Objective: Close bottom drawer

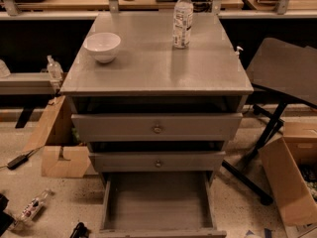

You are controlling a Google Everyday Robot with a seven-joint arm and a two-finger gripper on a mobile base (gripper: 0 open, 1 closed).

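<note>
Bottom drawer (157, 202) sits pulled way out under the grey cabinet (148, 68), its length running straight toward us, front panel at the frame's lower edge. Gripper's out of view, so we can't tell its grip.

The smooth grey wooden counter (148, 71) shows a soft satin sheen, while the open grey wooden bottom drawer (157, 205) looks matt. A glossy white ceramic bowl (102, 46) contrasts with the clear plastic bottle (183, 18) and the rough brown cardboard box (62, 150). The gripper is out of frame.
</note>
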